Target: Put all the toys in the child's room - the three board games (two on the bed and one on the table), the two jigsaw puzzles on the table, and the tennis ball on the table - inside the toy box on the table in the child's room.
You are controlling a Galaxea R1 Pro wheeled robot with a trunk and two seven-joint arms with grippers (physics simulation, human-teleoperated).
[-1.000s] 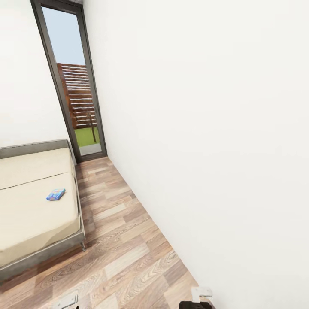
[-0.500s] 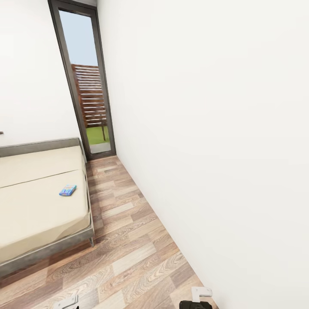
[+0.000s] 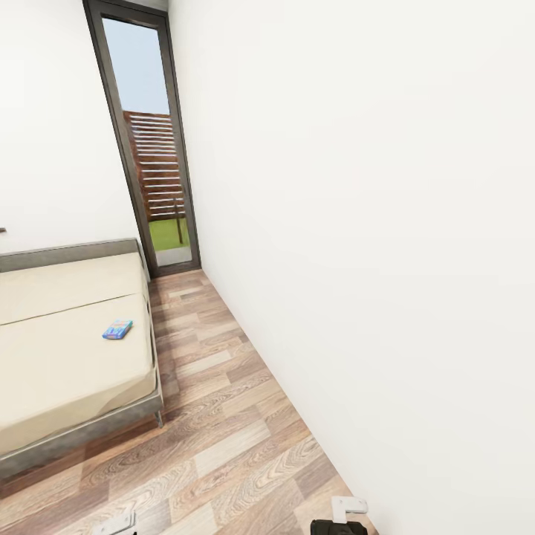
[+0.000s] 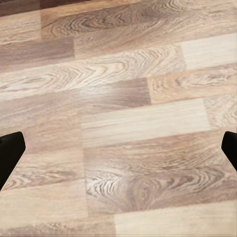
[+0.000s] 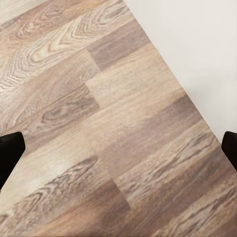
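Over the last half second nothing shifts in the head view; across the full second, the whole picture slides sideways, so I read a turn of the camera, not a move of the bed or the game.

Nearest to me, both end effectors hang low over the floor (image 3: 223,446). The left end effector (image 4: 118,148) is spread wide: its two dark fingertips (image 4: 10,153) sit at opposite edges of the left wrist view with bare planks between them, holding nothing. The right end effector (image 5: 118,148) is likewise spread wide and empty, its fingertips (image 5: 10,153) framing planks and the foot of the white wall (image 5: 197,54). I judge this to be a carry-free travel posture: arms tucked down so they clear furniture while the base repositions.

Further out, the bed (image 3: 67,357) stands to my left, its grey frame parallel to the wall, leaving a floor corridor between them. The blue board game (image 3: 117,329) lies flat on the mattress near the edge that faces the corridor, well apart from both end effectors. That edge placement should let me reach it from the corridor without leaning over the mattress.

Farthest, a tall glazed door (image 3: 152,148) closes the corridor, showing a slatted fence and grass outside.

I judge the step in hand to be the approach to the bed.
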